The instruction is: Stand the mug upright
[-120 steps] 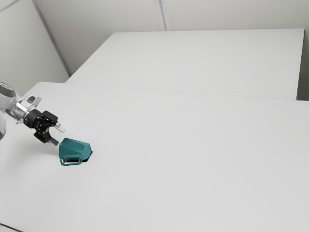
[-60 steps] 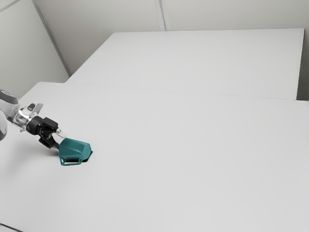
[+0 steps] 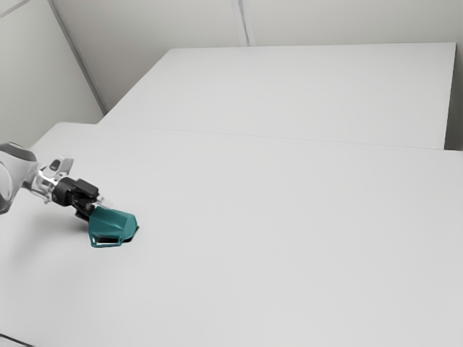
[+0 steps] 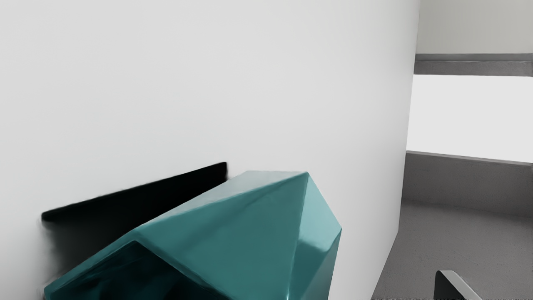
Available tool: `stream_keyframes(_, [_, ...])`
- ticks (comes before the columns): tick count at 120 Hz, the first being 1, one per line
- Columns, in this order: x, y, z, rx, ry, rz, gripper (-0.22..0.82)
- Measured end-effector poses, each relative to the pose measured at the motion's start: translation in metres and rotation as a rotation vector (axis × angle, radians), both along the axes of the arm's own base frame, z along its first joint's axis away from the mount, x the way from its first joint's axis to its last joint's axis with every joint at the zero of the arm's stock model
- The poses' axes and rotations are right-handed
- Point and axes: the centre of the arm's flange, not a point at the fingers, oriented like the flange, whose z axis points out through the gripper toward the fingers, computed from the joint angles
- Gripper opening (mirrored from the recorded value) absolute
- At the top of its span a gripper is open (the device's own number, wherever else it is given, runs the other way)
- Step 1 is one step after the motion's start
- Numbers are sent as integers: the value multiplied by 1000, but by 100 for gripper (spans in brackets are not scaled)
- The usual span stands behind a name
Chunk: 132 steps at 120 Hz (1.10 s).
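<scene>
Mug [image 3: 114, 223], teal and faceted, lies on its side on the white worktop [image 3: 282, 246], toward the exterior view's left end and well apart from the far edge. Its handle [image 3: 106, 246] faces the exterior view's near side; its base points toward the exterior view's right. My wrist view looks partly into the dark mouth [image 4: 133, 277], which faces the tool, with a black patch [image 4: 141, 193] on the worktop just beside the mug.

Just beyond the handle, at the mouth end, my tool [image 3: 98, 211] is open, its fingers apart and not gripping the mug. One fingertip [image 4: 453, 285] stands clear of the teal wall in the wrist view; the other's tip is hidden, and I cannot tell whether it touches the mug. The arm [image 3: 16, 173] reaches in from the exterior view's left. Behind the worktop's far edge stretches another white surface [image 3: 311, 94], with pale wall panels [image 3: 347, 20] at the back.
</scene>
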Motion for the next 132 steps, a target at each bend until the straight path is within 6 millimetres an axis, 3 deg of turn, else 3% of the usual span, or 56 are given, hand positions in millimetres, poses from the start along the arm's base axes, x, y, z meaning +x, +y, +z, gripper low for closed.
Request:
stream_keyframes(19, [0, -2, -1, -13, -9, -3, 8])
stream_keyframes(41, [3, -7, 0, -19, -24, -14, -9])
stream_keyframes(72, [9, -13, 8, -25, -51, -29, -16])
stream_keyframes(102, [21, -29, 51, 7, -124, -66, -18])
stream_keyframes(117, [36, -56, 83, 58, -178, -125, -18])
stream_keyframes(132, [54, -88, 103, 137, -211, -208, -18])
